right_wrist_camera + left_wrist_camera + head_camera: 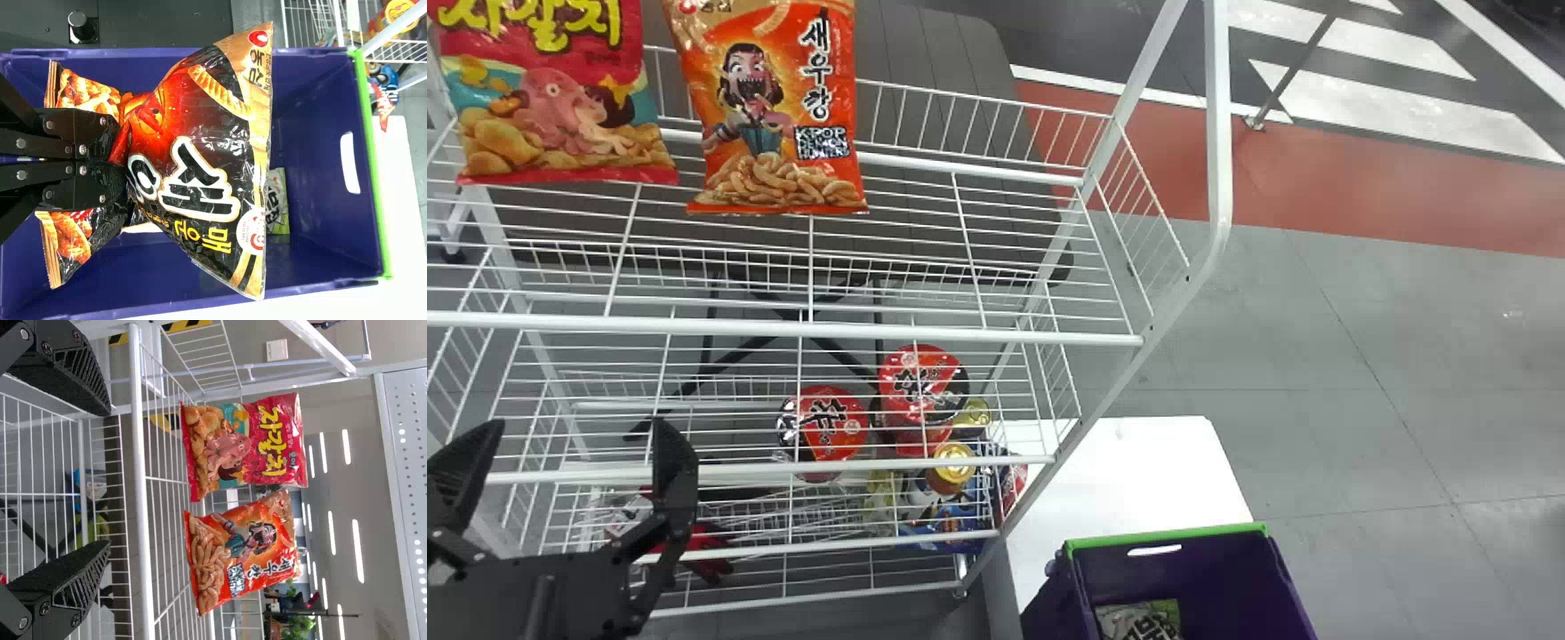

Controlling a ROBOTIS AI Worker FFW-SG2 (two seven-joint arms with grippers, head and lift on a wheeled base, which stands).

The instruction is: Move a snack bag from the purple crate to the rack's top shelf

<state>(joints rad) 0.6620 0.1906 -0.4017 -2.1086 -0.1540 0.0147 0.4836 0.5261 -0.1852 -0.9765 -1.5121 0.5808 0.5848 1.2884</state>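
Right gripper (120, 162): pinches the black snack bag (200, 153) with fingers closed, over the purple crate (373, 167). Points one sealed end past the fingertips toward the green far edge, and overlaps the left edge at one corner. Leaves another bag (277, 200) deeper inside, toward the far edge. Turns, probably, on one relation: from crate to top shelf (871, 332), forward, leftward and higher. Falls to the right gripper, nearer to the right end of the rack (1218, 133). Calls for a lift clear of the left edge, then a swing toward the top shelf's right end, beside the orange bag (774, 116) and beyond the red bag (560, 107). Could snag on the front rail if carried too low. With left gripper (576, 428) spread wide, hangs before the rack's left end, apart from that path.
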